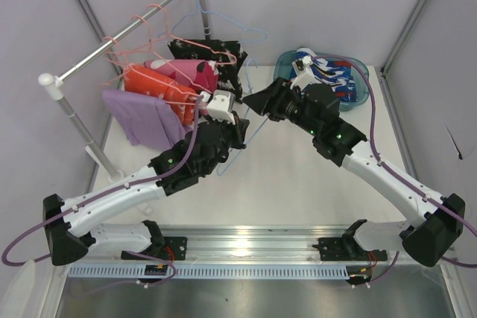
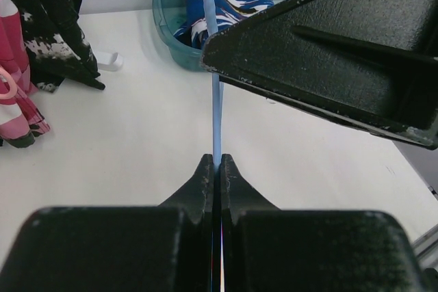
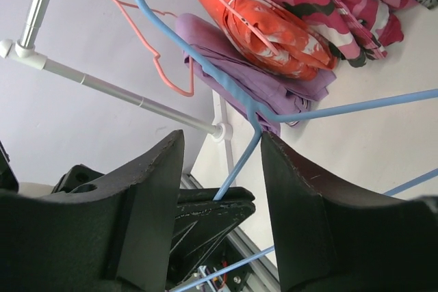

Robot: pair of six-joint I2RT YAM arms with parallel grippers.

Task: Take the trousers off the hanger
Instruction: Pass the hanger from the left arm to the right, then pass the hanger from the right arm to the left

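At the near edge of the table (image 1: pixel 298 176) the two arm bases are bolted, and both arms are stretched towards the middle, where their claws meet. The left gripper (image 2: pixel 216 162) is seen fully closed, its two fingers pressed together on the thin wire of a blue hanger (image 2: pixel 216 100), which rises straight up out of the pinch. Just beyond it, the right gripper (image 3: pixel 222 138) is held partly open: the same blue wire passes between its fingers, with a gap visible on the left side at least, so nothing is clamped by it. No cloth is seen on the blue hanger.

Further back and to the left, four pairs of the trousers hang bunched together at the rail (image 1: pixel 119 39) of a small clothes rack. The lavender trousers (image 1: pixel 138 113) are nearest, with the orange trousers (image 1: pixel 153 83) touching them behind, then the pink patterned trousers (image 1: pixel 190 72), and the black speckled trousers (image 1: pixel 216 53) furthest along.

At the far right of the table a teal basin (image 1: pixel 287 61) is set, well apart from the rack. The blue, white and red trousers (image 1: pixel 332 76) lie crumpled inside it.
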